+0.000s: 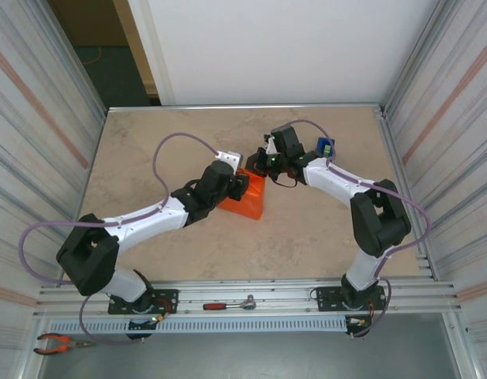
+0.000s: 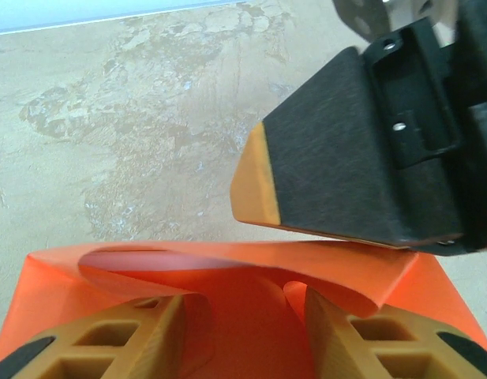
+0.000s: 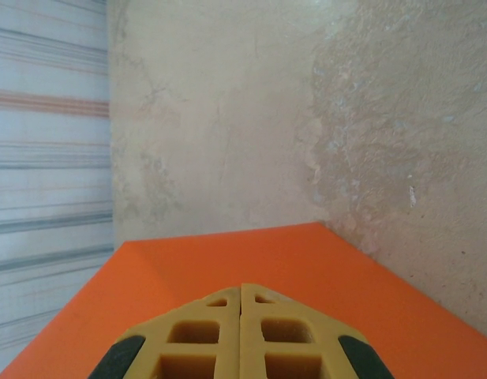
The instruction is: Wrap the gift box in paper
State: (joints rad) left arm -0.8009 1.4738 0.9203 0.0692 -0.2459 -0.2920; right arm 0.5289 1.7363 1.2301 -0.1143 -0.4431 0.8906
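Observation:
The orange paper (image 1: 249, 198) lies mid-table as a folded, raised bundle, and the gift box is hidden under it. My left gripper (image 1: 240, 185) sits on its left side, open; in the left wrist view its fingers (image 2: 160, 328) stand apart with curled paper (image 2: 243, 316) between them. A pale pink strip (image 2: 148, 259) shows under the fold; I cannot tell what it is. My right gripper (image 1: 263, 164) comes in from the far right, shut, with its tips (image 3: 241, 287) low over the flat orange sheet (image 3: 227, 257). Its black and tan finger (image 2: 330, 166) rests on the fold's top.
A blue tape dispenser (image 1: 326, 146) stands behind the right arm near the back right. A red-handled tool (image 1: 227, 305) lies on the front rail and pliers (image 1: 60, 342) at the front left. Corrugated walls close in both sides. Bare beige tabletop (image 1: 148, 134) surrounds the bundle.

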